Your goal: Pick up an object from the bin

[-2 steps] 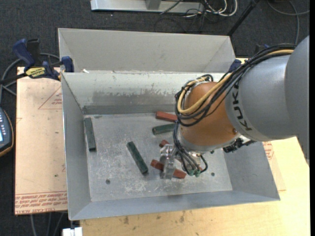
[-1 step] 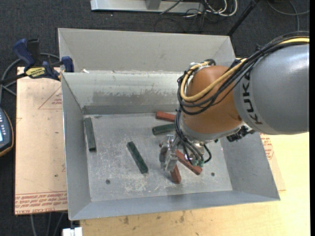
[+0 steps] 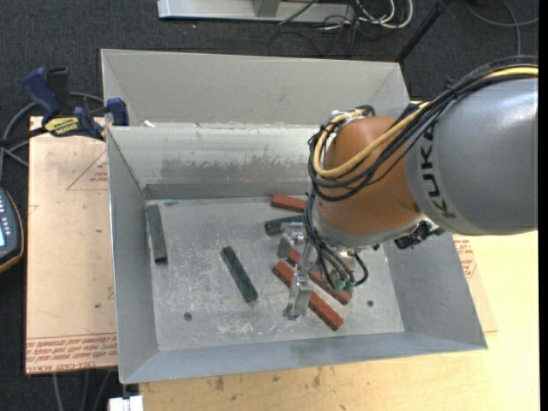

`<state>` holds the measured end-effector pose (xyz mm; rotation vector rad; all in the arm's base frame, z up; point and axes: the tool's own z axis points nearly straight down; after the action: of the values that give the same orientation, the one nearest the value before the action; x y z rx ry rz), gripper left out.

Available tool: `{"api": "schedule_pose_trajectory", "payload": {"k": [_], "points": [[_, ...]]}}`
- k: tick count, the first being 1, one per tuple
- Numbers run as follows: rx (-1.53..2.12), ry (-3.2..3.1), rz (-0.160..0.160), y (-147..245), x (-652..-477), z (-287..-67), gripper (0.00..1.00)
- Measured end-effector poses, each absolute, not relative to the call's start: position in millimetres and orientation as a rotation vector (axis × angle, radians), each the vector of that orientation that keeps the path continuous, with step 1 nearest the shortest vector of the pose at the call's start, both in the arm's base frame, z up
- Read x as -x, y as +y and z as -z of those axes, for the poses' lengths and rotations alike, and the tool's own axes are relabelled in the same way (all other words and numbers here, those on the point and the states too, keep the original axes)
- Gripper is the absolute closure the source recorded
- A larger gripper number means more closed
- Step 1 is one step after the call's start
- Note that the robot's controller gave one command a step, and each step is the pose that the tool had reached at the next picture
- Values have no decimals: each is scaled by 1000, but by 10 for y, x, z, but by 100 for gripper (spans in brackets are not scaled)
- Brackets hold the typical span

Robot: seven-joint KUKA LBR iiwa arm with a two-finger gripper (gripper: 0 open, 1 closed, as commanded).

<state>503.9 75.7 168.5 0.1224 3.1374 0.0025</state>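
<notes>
Looking down into the grey metal bin (image 3: 248, 88): reached into from the right by the arm, with the orange wrist cover (image 3: 368, 178) looped in yellow and black cables (image 3: 342, 144) and hanging over the right half of the floor.

Below that cover, low over the floor toward the front right, the gripper (image 3: 297, 302). Open or closed: cannot tell, being narrow, seen almost end-on and crowded from above by wrist parts.

Just beside the tip, on the right, a long red-brown bar (image 3: 325, 311), flat on the floor and slanting toward the front right corner. Touching the tip or only next to it: cannot tell.

Right behind the tip, under the wrist, another red-brown bar roughly parallel to the first, partly hidden by the gripper body and loose wires.

Farther back, near the foot of the rear wall, another red-brown bar (image 3: 288, 201), one end tucked under the orange cover. Between that bar and the parallel pair, a short dark green piece (image 3: 280, 226).

Left of the tip, in the middle of the floor, a dark green bar (image 3: 239, 274) on a diagonal, apart from everything else.

At the far left, along the side wall, a grey-green bar (image 3: 156, 234) lying nearly front to back, well apart from the rest.

Blocking a clear look at the parallel pair: cover, cables and wrist.
</notes>
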Motion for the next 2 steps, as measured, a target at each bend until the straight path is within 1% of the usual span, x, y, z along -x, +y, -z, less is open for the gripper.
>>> {"api": "schedule_pose_trajectory", "payload": {"k": [1, 2], "points": [[-189, 3132, -1, 252, -5730, -662, 0], [-421, 3118, 1, -87, -4941, -694, 0]]}}
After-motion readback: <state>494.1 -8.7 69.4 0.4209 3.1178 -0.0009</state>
